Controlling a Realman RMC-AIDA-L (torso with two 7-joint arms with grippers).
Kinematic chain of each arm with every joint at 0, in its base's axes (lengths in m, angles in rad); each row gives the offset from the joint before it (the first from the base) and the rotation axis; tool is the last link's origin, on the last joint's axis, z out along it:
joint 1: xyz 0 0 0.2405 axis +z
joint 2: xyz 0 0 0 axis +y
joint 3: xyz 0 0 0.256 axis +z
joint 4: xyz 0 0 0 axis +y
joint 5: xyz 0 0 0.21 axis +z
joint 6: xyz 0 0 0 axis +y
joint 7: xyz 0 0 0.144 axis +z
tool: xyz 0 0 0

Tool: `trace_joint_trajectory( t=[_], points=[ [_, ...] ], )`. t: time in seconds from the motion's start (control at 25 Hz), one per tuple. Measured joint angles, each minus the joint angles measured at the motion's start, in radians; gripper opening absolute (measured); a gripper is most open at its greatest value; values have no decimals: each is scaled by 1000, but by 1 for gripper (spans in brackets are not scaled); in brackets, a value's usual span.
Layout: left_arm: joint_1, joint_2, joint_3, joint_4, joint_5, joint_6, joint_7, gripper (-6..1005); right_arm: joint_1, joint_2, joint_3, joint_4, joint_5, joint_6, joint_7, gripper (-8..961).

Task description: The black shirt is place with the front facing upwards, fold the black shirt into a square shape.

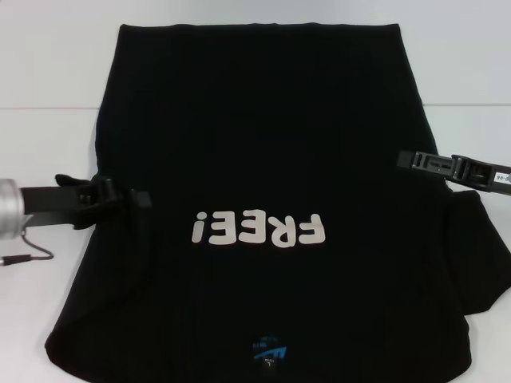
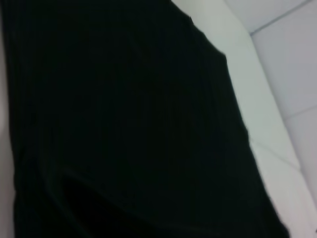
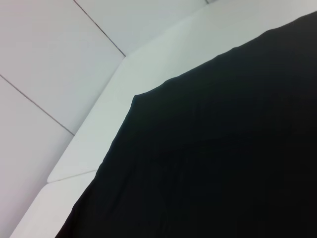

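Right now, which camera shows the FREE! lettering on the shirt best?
The head view: the FREE! lettering sits in full on the black shirt, upside down. Both wrist views show only plain black cloth and white table, no lettering.

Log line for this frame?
black cloth "FREE!" T-shirt: flat, face-up, left sleeve folded in | left gripper: at left edge | right gripper: at right edge

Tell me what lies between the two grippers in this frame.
Head view: only the black shirt, its plain front above the FREE! lettering, spans from the left gripper to the right gripper.
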Motion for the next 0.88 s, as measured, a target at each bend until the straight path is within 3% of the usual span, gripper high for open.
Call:
trace_joint_trajectory(
  t=[0.2, 0.44, 0.72, 0.84, 0.88],
  points=[
    [-19, 10, 83, -23, 8, -58, 18, 164, -1, -2, 0, 3, 0, 0, 0, 910],
    [-12, 12, 130, -8, 8, -35, 107, 268, -2, -3, -1, 5, -3, 5, -2, 908],
    [71, -2, -28, 73, -46, 4, 116, 397, -2, -3, -1, 6, -5, 7, -11, 907],
    [99, 0, -51, 75, -61, 57, 166, 642, -4, -11, -1, 16, -6, 3, -10, 906],
    [107, -2, -51, 76, -68, 87, 210, 673, -5, -20, -1, 24, -6, -5, -9, 906]
  ],
)
